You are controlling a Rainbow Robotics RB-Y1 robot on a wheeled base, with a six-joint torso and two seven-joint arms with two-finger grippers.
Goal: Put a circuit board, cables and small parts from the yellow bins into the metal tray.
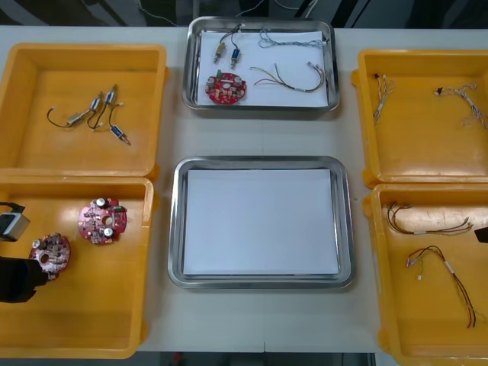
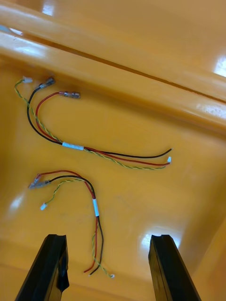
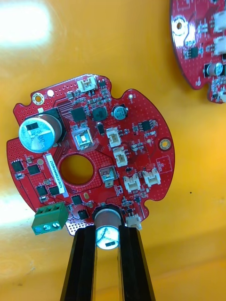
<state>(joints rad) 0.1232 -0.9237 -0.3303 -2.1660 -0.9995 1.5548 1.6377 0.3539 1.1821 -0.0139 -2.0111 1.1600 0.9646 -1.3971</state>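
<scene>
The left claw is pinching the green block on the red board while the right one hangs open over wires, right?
Not quite: the left wrist view shows the left gripper shut on the silver cylinder at the red board edge; the green block sits beside it. The right gripper does hang open over wires.

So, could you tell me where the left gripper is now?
In the front view the left gripper is in the near left yellow bin, at the table's left edge, shut on the circuit board nearer that edge, with a second board beside it.

The yellow bins [image 1: 91, 305] are glossy smooth plastic, the metal tray [image 1: 177, 229] shiny-rimmed, matt white inside.
</scene>
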